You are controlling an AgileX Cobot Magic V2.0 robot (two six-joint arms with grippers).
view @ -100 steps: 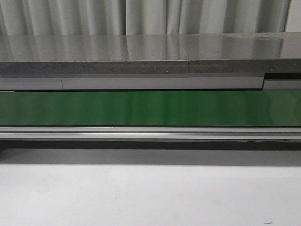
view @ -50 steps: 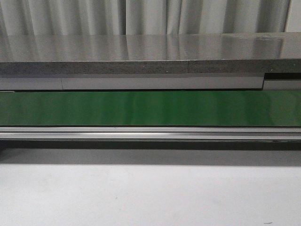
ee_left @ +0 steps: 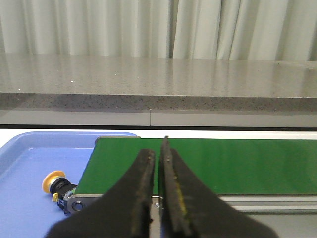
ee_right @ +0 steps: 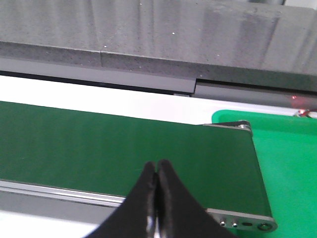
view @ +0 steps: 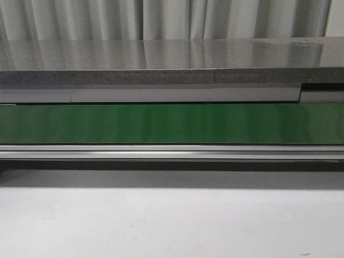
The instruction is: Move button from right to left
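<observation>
The button (ee_left: 55, 184), with an orange-yellow cap on a black body, lies on its side in the blue tray (ee_left: 29, 163) beside the end of the green conveyor belt (ee_left: 233, 163), seen only in the left wrist view. My left gripper (ee_left: 158, 151) is shut and empty, over the belt's near edge, to the right of the button. My right gripper (ee_right: 157, 166) is shut and empty above the belt (ee_right: 124, 148) near its other end. Neither gripper nor the button shows in the front view.
A green tray (ee_right: 287, 158) sits past the belt's right end. The belt (view: 172, 123) runs across the front view with a metal rail (view: 172, 152) along its near side. A grey stone counter (view: 172, 62) stands behind it, with curtains at the back. A white table surface (view: 172, 220) lies in front.
</observation>
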